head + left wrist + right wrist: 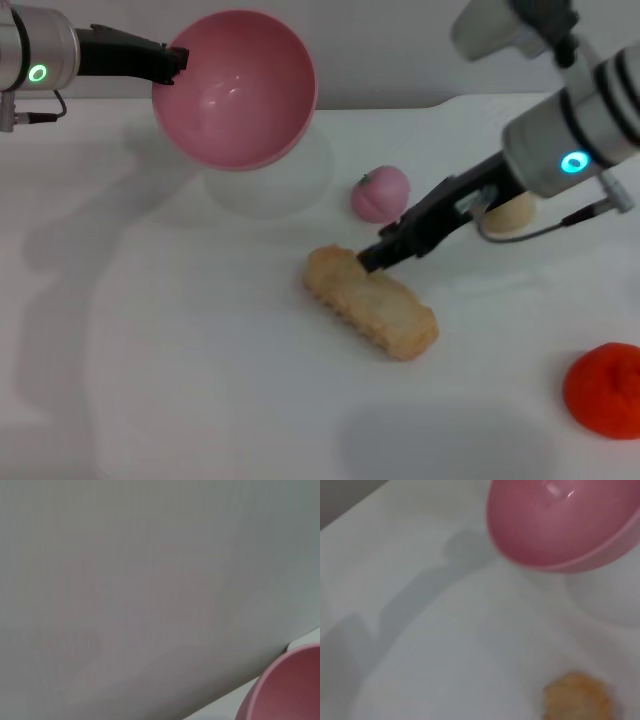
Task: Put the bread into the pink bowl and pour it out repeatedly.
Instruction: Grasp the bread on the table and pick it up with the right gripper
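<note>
White tabletop [150,350] spread under our arms. We held the pink bowl [237,88] tipped in the air, our left gripper [178,60] clamped on its rim. Below and to the bowl's right, the bread [371,302] lay tan side up, its long axis diagonal; our right gripper [372,256] hovered over one end, fingers unclear.

Beige lump [512,213] half hidden behind right arm; orange blob [606,389] cut by frame edge.
</note>
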### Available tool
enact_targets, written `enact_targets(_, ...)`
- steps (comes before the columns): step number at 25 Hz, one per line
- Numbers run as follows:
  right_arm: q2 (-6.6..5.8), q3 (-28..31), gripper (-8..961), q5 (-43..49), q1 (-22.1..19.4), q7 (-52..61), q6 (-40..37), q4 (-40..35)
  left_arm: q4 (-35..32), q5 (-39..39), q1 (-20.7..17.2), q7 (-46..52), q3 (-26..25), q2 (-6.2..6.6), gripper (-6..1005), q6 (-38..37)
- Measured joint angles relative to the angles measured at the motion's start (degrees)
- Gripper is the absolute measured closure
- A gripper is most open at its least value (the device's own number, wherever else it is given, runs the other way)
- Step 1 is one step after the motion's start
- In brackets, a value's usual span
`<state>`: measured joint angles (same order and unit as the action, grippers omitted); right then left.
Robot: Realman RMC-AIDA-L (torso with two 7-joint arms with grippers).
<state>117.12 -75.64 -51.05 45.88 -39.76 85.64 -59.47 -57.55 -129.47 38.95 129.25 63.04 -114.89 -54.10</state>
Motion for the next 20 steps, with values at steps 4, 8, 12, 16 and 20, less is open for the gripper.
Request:
enact_targets(4, 1.51, -1.71, 429, 1.58, 2.03, -3.03, -3.27, 6.55, 0.15, 0.0, 0.05, -1.13, 0.0, -0.57, 953, 0.18)
enact_targets(8, 1.78, -6.58, 406, 1.58, 3.5, -3.46, -9.12, 11.86, 0.15, 0.01, -0.01, -1.84, 0.01, -0.9, 953, 0.4)
enact_targets(12, 1.96, -8.52, 350, 1.28, 3.9, -3.51, -11.91, 13.69, 0.15, 0.01, -0.04, -2.68, 0.01, -1.33, 953, 0.6)
enact_targets(16, 2.03, -9.01, 282, 0.01, 3.92, -3.54, -13.16, 14.8, 0.56, 0.01, -0.16, -2.79, 0.16, -1.41, 953, 1.06)
enact_targets(20, 2.05, -9.56, 283, -0.68, 3.95, -3.6, -14.44, 16.34, 1.54, 0.01, -0.02, -2.83, 0.42, -1.39, 953, 1.7)
